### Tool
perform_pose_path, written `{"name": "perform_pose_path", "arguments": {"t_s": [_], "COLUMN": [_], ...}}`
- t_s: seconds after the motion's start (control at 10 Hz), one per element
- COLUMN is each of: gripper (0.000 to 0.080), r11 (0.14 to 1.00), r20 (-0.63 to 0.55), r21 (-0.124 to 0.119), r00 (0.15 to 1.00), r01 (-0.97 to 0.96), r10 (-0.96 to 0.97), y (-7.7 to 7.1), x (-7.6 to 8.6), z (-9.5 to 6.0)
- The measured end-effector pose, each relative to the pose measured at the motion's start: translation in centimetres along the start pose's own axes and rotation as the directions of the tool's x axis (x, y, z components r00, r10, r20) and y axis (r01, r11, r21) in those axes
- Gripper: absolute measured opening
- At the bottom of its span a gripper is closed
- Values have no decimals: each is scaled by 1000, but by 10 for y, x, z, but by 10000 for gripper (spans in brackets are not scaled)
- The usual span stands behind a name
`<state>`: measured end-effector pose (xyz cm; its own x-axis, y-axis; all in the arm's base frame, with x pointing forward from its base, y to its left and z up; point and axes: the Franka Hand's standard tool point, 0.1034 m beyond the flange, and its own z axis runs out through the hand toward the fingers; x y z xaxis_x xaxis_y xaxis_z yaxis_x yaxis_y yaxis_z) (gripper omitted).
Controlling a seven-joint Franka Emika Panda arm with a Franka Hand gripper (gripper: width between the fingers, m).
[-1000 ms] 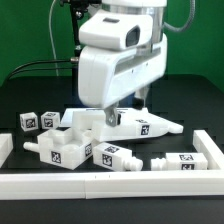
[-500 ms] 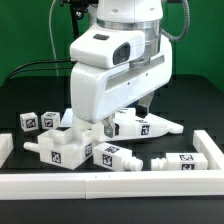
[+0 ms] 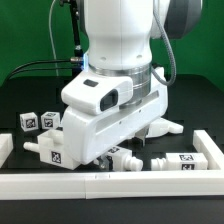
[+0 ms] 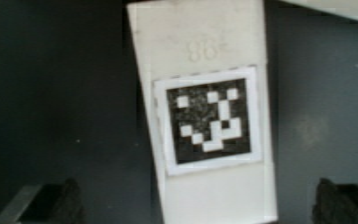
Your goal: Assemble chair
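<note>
In the wrist view a long white chair piece (image 4: pixel 202 110) with a black-and-white tag lies on the dark table. My gripper (image 4: pixel 194 205) is open, with one dark finger (image 4: pixel 34 203) on each side of the piece's end and not touching it. In the exterior view the arm's big white hand (image 3: pixel 110 110) partly hides the middle parts and the fingers. Two small tagged blocks (image 3: pixel 35 121) and a notched piece (image 3: pixel 45 150) lie at the exterior view's left. A short tagged piece (image 3: pixel 180 160) and the tip of a slab (image 3: pixel 168 128) lie at the right.
A long plain white border rail (image 3: pixel 110 182) runs along the front, with raised ends at the left (image 3: pixel 5 148) and right (image 3: pixel 210 150). Black cables hang behind the arm against a green backdrop.
The arm has come lower and forward. Its hand now partly covers the slab and the blocks in the middle that showed before. The loose parts have not moved.
</note>
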<state>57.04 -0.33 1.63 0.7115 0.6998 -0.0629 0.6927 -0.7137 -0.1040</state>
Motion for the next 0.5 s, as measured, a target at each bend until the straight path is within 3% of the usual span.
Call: {"name": "perform_pose_path", "arguments": {"t_s": [0.1, 0.2, 0.3, 0.5], "gripper": [648, 648, 648, 626], "r11": [1000, 1000, 1000, 1000], "r20": [3, -11, -13, -12], "r21": [3, -16, -19, -18], "r00": [1000, 1000, 1000, 1000], "r01": [-2, 4, 4, 4], "r10": [2, -4, -4, -4], "y": [0, 1, 0, 0], "x": [-2, -3, -4, -4], "z": [5, 5, 7, 8]}}
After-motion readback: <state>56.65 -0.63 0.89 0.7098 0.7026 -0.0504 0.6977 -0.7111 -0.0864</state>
